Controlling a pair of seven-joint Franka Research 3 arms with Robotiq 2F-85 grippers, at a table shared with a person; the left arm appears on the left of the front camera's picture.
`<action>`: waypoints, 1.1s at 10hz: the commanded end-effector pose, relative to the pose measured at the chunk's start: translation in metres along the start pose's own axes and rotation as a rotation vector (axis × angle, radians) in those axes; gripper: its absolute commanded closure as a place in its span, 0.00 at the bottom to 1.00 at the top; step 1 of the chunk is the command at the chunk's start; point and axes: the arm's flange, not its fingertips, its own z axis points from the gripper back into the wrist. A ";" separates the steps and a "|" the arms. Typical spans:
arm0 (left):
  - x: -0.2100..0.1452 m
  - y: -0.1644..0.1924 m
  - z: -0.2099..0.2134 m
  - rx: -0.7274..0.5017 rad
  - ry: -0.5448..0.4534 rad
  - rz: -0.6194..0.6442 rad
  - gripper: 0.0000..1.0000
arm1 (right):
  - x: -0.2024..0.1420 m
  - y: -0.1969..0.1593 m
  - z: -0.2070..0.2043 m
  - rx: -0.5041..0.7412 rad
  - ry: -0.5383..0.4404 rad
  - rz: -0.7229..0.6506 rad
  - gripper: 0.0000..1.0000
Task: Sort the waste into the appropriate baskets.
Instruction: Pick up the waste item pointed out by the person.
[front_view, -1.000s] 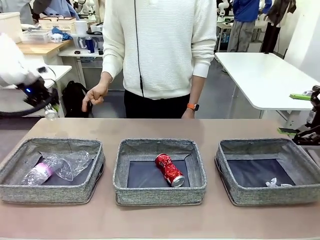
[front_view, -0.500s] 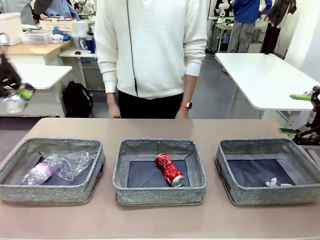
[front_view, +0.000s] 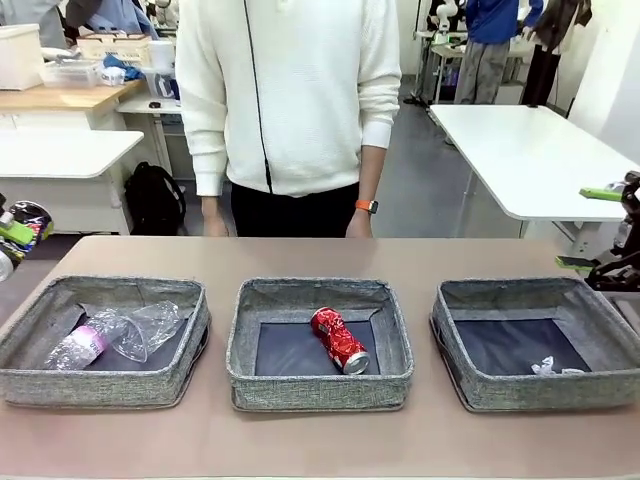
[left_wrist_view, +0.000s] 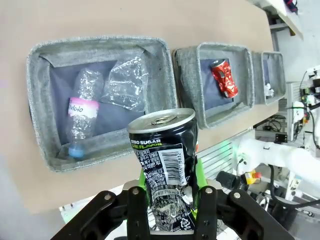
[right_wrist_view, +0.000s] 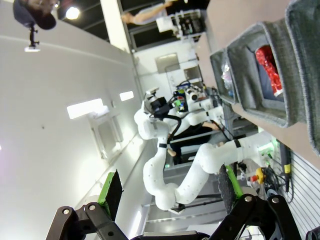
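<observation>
The left hand (left_wrist_view: 171, 200) pinches the dark drink can (left_wrist_view: 167, 167) between its green pads, gripping the can's lower, dented part so that the top with its pull tab points away from the table (left_wrist_view: 100, 20) below. In the front view this hand (front_view: 12, 232) sits at the far left edge of the picture, raised above the table beside the left basket (front_view: 105, 385). That basket holds the clear plastic bottle with pink label and blue cap (front_view: 85, 343) lying on its side, with the crumpled clear label-less bottle (front_view: 150, 325) touching it. The middle basket (front_view: 320, 388) holds the red drink can (front_view: 339, 340), lying dented on the dark base. The right basket (front_view: 535, 388) holds the small white scrap (front_view: 548, 367) near its front wall. The right hand (right_wrist_view: 170, 192) has its fingers spread wide with nothing between them; in the front view it (front_view: 610, 265) sits at the right edge, just beyond the right basket's far corner. A person (front_view: 290, 100) in a white sweater stands at the far side of the table, arms hanging down, an orange band on one wrist.
</observation>
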 end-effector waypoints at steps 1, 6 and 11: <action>0.013 0.000 0.002 0.013 0.008 0.014 0.65 | 0.000 0.005 -0.001 0.009 -0.009 -0.018 0.00; 0.012 -0.180 0.007 0.183 0.144 -0.042 0.62 | 0.000 0.005 -0.001 0.009 -0.009 -0.018 0.00; 0.000 -0.370 -0.046 0.300 0.005 -0.064 0.62 | 0.000 0.005 -0.001 0.009 -0.009 -0.018 0.00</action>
